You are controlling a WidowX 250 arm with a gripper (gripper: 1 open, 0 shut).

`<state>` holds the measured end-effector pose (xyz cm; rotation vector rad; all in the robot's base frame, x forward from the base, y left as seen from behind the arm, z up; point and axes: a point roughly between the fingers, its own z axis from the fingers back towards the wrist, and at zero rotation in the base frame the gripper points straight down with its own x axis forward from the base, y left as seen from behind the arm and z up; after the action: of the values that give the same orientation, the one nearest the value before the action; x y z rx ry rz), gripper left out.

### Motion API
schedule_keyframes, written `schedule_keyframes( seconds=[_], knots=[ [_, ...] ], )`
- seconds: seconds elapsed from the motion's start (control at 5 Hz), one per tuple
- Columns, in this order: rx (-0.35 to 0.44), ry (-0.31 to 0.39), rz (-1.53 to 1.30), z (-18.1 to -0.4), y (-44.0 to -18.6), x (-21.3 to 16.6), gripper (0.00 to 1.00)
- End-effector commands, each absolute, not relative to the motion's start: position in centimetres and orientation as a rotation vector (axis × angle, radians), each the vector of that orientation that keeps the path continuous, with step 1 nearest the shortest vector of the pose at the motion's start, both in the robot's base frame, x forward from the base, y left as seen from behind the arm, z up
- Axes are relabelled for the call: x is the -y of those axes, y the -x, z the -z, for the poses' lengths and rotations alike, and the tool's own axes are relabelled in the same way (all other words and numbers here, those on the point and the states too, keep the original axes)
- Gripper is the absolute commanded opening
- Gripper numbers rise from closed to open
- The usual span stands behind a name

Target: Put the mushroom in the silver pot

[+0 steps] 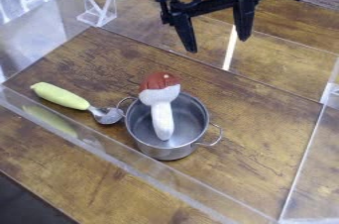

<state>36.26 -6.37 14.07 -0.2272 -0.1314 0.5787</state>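
One mushroom (161, 102) sitting in the silver pot (169, 127), leaning on its rim, well below the gripper (216, 28), jaws spread wide, gripping nothing.

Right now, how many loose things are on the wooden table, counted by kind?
Pot: 1
Mushroom, lying in the pot with its cap on the rim: 1
Spoon, beside the pot: 1
Total: 3
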Motion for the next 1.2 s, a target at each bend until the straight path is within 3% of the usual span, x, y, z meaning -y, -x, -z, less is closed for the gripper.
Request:
schedule_keyframes(
  seconds=[0.0, 0.4, 1.0],
  knots=[
    [0.158, 0.227, -0.517, -15.0, -37.1, 7.3, 1.00],
    [0.140, 0.217, -0.380, -15.3, -38.4, 9.9, 1.00],
    [0.110, 0.163, -0.505, -14.7, -39.4, 8.5, 1.00]
  ],
)
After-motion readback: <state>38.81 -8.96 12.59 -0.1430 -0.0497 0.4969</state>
